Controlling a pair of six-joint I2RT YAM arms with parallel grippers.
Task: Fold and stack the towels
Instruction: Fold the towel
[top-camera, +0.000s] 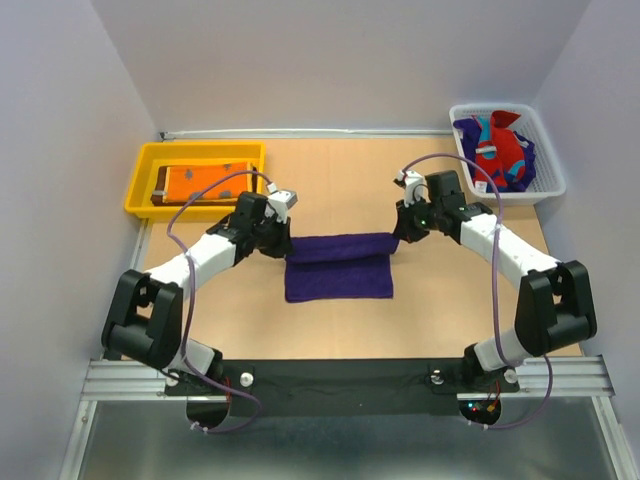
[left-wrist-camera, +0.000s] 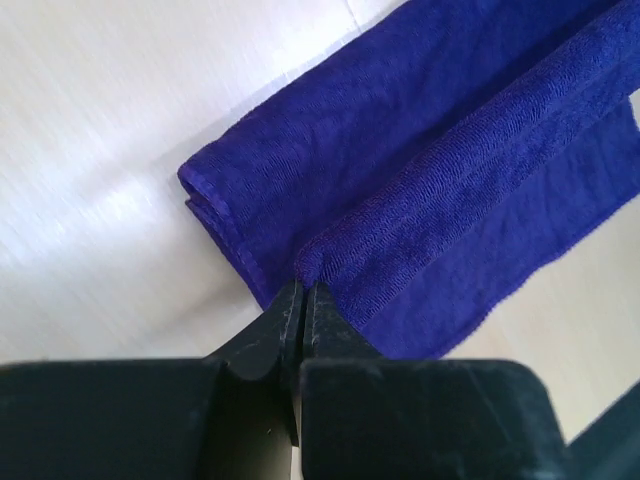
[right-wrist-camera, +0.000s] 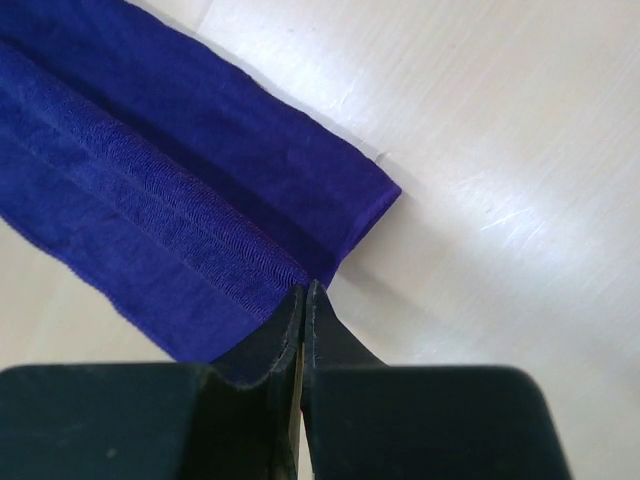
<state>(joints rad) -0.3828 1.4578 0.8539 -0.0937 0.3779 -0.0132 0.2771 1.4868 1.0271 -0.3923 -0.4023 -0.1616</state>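
Nearest me, between the two arms, the purple towel (top-camera: 338, 268) lies in the middle of the surface (top-camera: 330, 325). The left gripper (top-camera: 283, 238) is closed tight on the towel's left end and the right gripper (top-camera: 401, 232) on its right end. In both wrist views the black fingers meet with only a sliver of cloth nipped between them. They hold one edge drawn out as a straight, rounded ridge across the middle, while the rest lies on the wood on both sides of it, showing more than one layer at its ends. I judge this towel to be mid-fold: the held edge is not yet laid down or released, and the towel is not yet stacked. It is thick, looped terry, soft and limp, with a thin stitched hem, and the surface under it is smooth, pale and slightly glossy. Farther back on the left, a hard yellow tray (top-camera: 140, 190) holds an orange towel (top-camera: 205, 181), folded into a flat rectangle over what looks like a dark one, so the stack seems begun. At the far right, a white mesh basket (top-camera: 548, 160) holds a crumpled red towel (top-camera: 497, 145) amid more purple cloth, all yet to be folded.
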